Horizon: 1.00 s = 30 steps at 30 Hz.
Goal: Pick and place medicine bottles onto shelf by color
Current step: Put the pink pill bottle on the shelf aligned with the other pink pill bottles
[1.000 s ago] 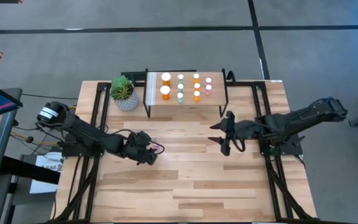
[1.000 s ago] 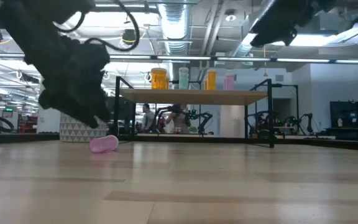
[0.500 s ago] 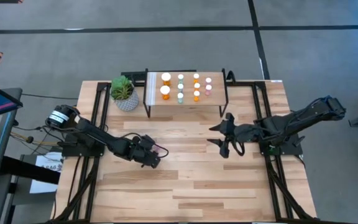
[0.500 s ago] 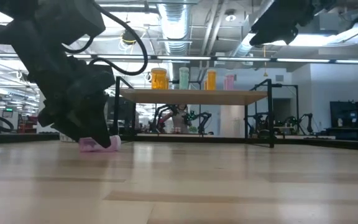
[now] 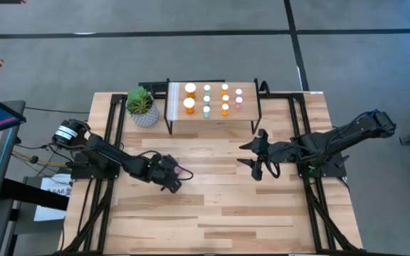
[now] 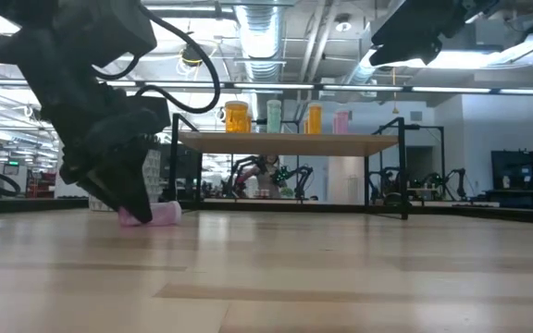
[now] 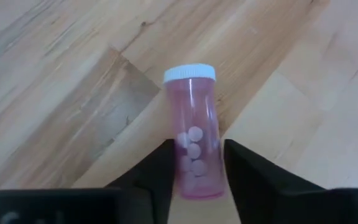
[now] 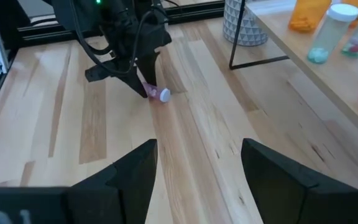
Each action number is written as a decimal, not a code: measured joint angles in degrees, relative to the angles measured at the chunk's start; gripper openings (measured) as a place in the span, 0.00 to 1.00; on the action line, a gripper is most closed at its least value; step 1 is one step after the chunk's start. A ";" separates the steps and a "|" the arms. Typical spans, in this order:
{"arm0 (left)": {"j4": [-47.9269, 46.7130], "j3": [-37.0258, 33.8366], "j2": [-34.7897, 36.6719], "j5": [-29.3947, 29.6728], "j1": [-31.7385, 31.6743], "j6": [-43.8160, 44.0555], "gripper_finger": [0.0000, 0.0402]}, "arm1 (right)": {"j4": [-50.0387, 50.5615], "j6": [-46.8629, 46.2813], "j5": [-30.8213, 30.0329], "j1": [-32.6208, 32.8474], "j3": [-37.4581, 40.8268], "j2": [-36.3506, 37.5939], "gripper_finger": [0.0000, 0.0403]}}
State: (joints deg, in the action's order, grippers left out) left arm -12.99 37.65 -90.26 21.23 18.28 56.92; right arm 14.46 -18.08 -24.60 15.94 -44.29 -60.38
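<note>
Left gripper [image 7: 197, 165] is down at the table with a pink pill bottle [image 7: 194, 134] lying on its side between my fingers [image 7: 157, 171], white cap [image 7: 189, 73] pointing away from me, bottle base back toward my palm. Jaws are narrow, both inner faces right against the bottle's sides; I can't tell whether there's real clamping force yet, so I treat it as a grip in progress. To do this well: finish the squeeze evenly on the body, not the cap, keep the jaws square to the bottle axis so it doesn't roll or squirt forward on the smooth wooden tabletop [image 5: 219, 206], lift straight up before swinging. Pills inside are loose, so weight may shift when I tip it upright. Target is the shelf [image 5: 212, 121], well ahead of me; a pink bottle [image 5: 238, 99] already stands there near the far end from the potted plant [image 5: 142, 105], so this one should go beside it. Right gripper [image 5: 255, 158] waits wide open above the table, empty, off to my side.
</note>
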 joint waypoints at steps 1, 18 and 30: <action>0.08 0.00 0.00 0.00 0.01 -0.66 0.29 | -0.03 0.08 0.00 0.00 0.00 0.00 0.63; 53.65 -0.04 2.54 3.14 3.61 -48.34 0.25 | -16.31 9.19 3.83 1.33 0.00 0.09 0.63; 70.56 -0.04 2.51 -7.42 -0.23 -54.75 0.22 | -30.53 14.08 9.56 1.28 0.00 -4.25 0.63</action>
State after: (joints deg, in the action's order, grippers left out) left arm 57.57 37.60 -87.74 13.81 18.06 2.17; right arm -16.07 -4.00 -15.04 17.22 -44.29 -64.63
